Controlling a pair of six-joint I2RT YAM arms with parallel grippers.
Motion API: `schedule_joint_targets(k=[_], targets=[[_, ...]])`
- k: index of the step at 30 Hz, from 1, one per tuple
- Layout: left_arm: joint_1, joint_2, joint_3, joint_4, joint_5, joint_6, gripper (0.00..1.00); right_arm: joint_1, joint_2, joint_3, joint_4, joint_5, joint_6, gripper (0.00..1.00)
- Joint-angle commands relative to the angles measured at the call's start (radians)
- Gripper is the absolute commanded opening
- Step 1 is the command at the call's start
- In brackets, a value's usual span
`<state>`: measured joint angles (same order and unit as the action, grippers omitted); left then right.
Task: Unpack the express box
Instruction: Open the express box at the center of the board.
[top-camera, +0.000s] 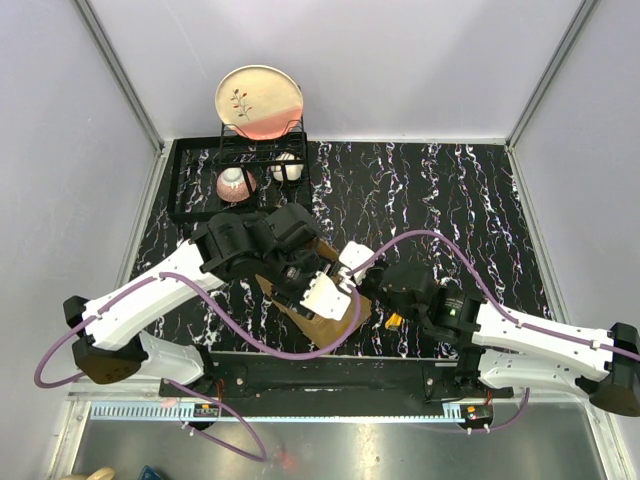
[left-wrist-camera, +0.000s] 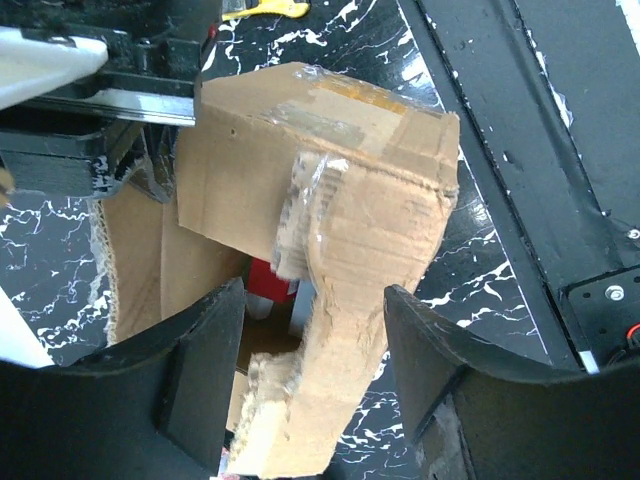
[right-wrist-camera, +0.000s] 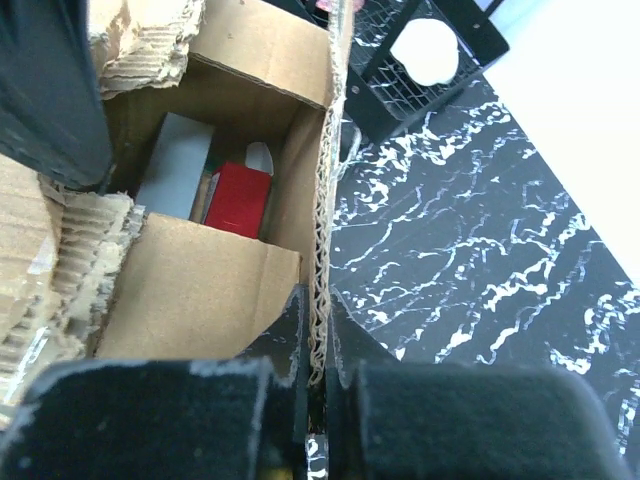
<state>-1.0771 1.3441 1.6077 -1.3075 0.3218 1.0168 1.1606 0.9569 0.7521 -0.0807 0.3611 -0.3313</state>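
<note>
Tearing is what worries you? the operator asks.

Yes, I answer. My right gripper (right-wrist-camera: 318, 352) is pinched tight on the thin edge of 1 side wall of the plain brown corrugated cardboard express box (right-wrist-camera: 200, 290), and that cardboard already looks ragged. If I pull hard or at an angle, I judge the wall rips. Otherwise the whole carton could slide across the black marble-patterned table (top-camera: 450, 200) instead of opening.

And the other arm?

My left gripper (left-wrist-camera: 312, 312) stands partly open with nothing in it. A torn, taped flap (left-wrist-camera: 340, 300) sits between its 2 fingers (left-wrist-camera: 200, 380), apparently untouched. Closing there could crush that flap down over the small red package (right-wrist-camera: 238, 198) and the grey flat-sided item (right-wrist-camera: 172, 180) beside it inside.

Where is the box?

Near the table's front edge, between my 2 arms. It lies directly beneath my left gripper and just ahead of my right, whose fingers straddle its wall. From above, my wrists hide most of it.
</note>
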Motion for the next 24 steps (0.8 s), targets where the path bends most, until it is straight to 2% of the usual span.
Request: schedule_joint_targets(k=[1,6,10,16,24], targets=[[-0.014,0.036,-0.043,-0.102,0.0,0.019,0.6,0.004,-0.009,0.131,0.205,0.061,-0.031,0.0],[-0.021,0.04,-0.016,-0.138,-0.02,0.002,0.6,-0.001,0.017,0.168,0.187,0.041,-0.015,0.0],[-0.021,0.033,-0.084,-0.119,-0.062,0.031,0.62,-0.001,0.006,0.176,0.188,-0.007,0.024,0.0],[0.006,0.102,-0.108,-0.189,-0.008,0.089,0.63,-0.001,-0.021,0.193,0.177,-0.048,0.052,0.0],[0.048,0.19,-0.075,-0.239,-0.026,0.132,0.62,-0.001,-0.038,0.23,0.156,-0.085,0.09,0.0]])
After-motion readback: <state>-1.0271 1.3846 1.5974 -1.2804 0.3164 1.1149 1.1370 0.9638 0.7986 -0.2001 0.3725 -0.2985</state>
